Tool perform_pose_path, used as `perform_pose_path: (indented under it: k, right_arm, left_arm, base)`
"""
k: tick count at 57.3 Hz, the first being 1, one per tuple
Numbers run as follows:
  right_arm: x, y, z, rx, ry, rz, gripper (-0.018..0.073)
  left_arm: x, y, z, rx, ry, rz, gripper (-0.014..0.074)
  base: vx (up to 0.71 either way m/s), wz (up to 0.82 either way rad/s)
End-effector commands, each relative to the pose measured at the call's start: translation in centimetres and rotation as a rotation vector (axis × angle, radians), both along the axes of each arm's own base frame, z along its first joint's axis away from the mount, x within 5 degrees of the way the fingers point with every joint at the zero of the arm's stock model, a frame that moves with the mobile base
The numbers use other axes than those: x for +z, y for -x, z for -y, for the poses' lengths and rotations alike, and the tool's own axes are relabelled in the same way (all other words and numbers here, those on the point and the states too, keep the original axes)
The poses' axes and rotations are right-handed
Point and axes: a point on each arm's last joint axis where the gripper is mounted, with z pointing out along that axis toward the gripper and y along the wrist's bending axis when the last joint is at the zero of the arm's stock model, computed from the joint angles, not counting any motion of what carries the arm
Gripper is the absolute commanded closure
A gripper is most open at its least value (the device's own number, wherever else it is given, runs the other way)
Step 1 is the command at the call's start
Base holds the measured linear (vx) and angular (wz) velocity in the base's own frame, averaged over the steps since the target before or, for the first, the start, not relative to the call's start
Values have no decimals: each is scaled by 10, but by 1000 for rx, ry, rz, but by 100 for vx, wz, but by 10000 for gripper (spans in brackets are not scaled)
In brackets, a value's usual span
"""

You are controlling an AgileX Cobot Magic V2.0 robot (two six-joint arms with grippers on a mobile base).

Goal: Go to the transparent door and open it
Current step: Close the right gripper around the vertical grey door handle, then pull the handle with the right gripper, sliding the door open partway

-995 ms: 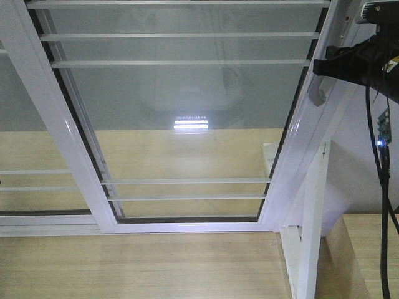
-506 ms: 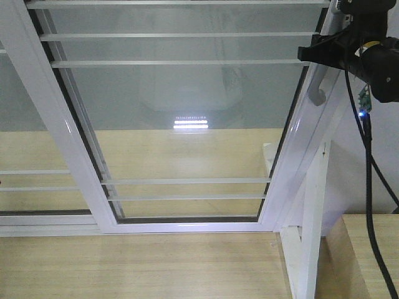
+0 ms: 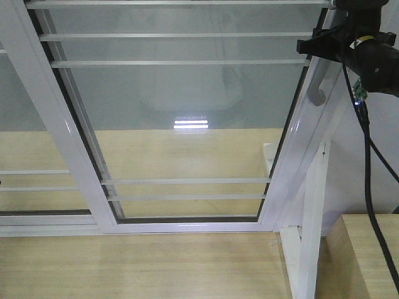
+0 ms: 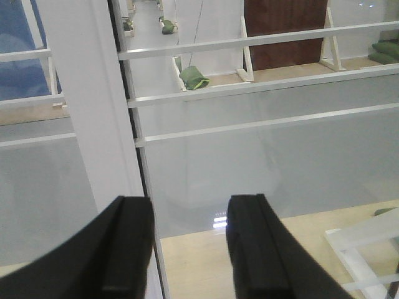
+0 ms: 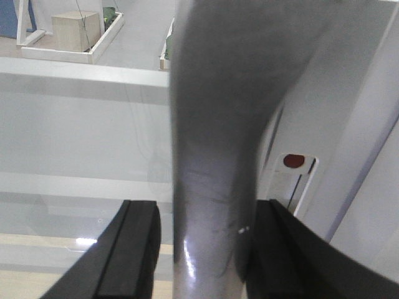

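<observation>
The transparent door [image 3: 187, 124] fills most of my front view: a tall clear pane in a glossy white frame, crossed by thin white bars near its top and bottom, with a bright strip of light reflected at its middle. It stands directly ahead of the rig, above pale wooden floor [image 3: 156, 268]. A second barred glass panel [image 3: 31, 124] sits just beside it on the left. The door's curved silver-grey handle [image 3: 319, 87] runs down its right edge, at the top right of my view. My right gripper [image 5: 206, 249] is at that handle, its black fingers apart on either side, with a thin gap showing at the left finger. My left gripper [image 4: 187, 249] faces the glass beside a white upright, fingers apart, with nothing between them. A lock plate [image 5: 293, 180] with a red dot sits just right of the handle.
</observation>
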Motion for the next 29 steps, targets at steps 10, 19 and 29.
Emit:
perform_pose_path:
  k: [10, 19, 29]
  right_arm:
    - [35, 3, -7, 19, 0, 100, 197]
    - [35, 4, -24, 61, 5, 100, 197]
    - [37, 8, -51, 121, 1, 123, 197]
  left_arm:
    - [18, -2, 0, 4, 33, 109, 178]
    - [18, -2, 0, 4, 33, 109, 178]
    - [18, -2, 0, 4, 33, 109, 178]
  base:
    - [0, 0]
    - [0, 0]
    - [0, 0]
